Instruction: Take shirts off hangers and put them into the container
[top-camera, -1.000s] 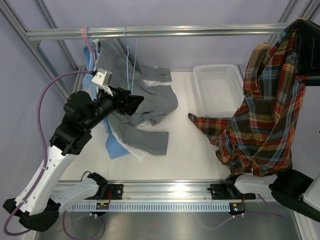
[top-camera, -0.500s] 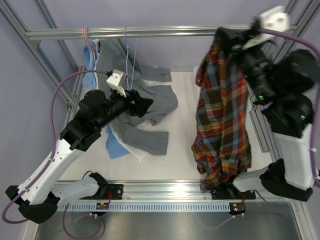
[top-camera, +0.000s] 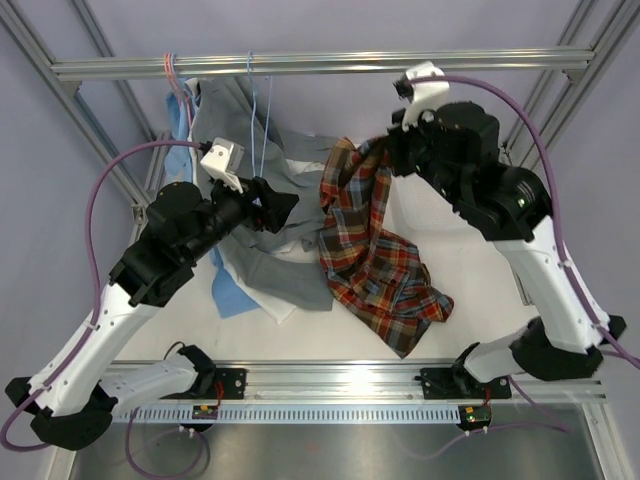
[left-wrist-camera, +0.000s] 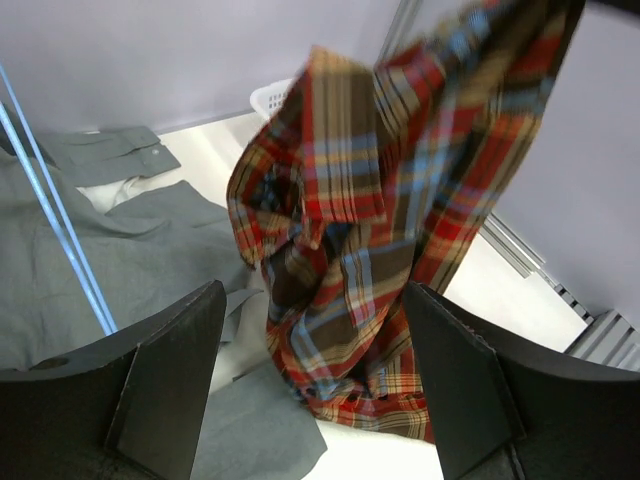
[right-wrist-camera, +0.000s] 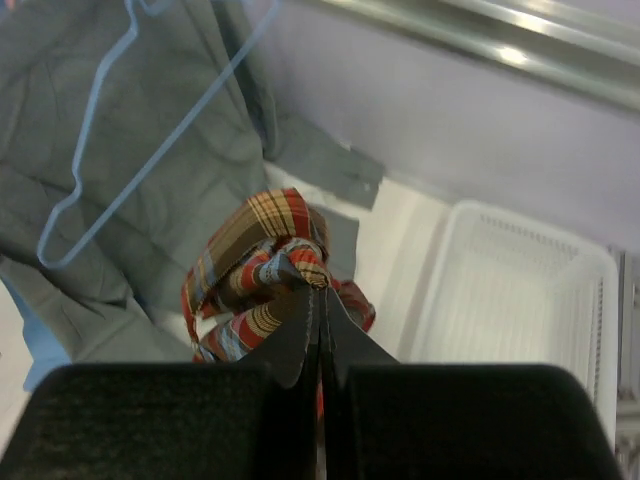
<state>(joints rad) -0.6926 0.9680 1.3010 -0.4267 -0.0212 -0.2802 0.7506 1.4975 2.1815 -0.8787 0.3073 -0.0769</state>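
Right gripper (right-wrist-camera: 320, 295) has its fingers pressed together on a bunched fold of the plaid shirt (top-camera: 375, 255), up high near the back. The rest of the shirt trails down and spreads over the table (top-camera: 470, 290), its edge right against the grey shirt (top-camera: 295, 272). The basket (right-wrist-camera: 510, 300) sits empty just to the right of that pinch. From above it's hidden under the arm.

Left gripper (top-camera: 268, 203) hangs over the grey heap with its jaws spread, holding nothing and facing the plaid.

To my eye the job here is to lay the shirt down on the table. Lower first, so the shirt comes to lie on the table and doesn't snag the grey cloth or the blue hanger (top-camera: 262, 120). Then let go of it there, left of the basket. One pinched corner means a long hanging tail.

The tabletop is smooth and white. An aluminium rail (top-camera: 320, 64) crosses the back and the walls are pale lilac.
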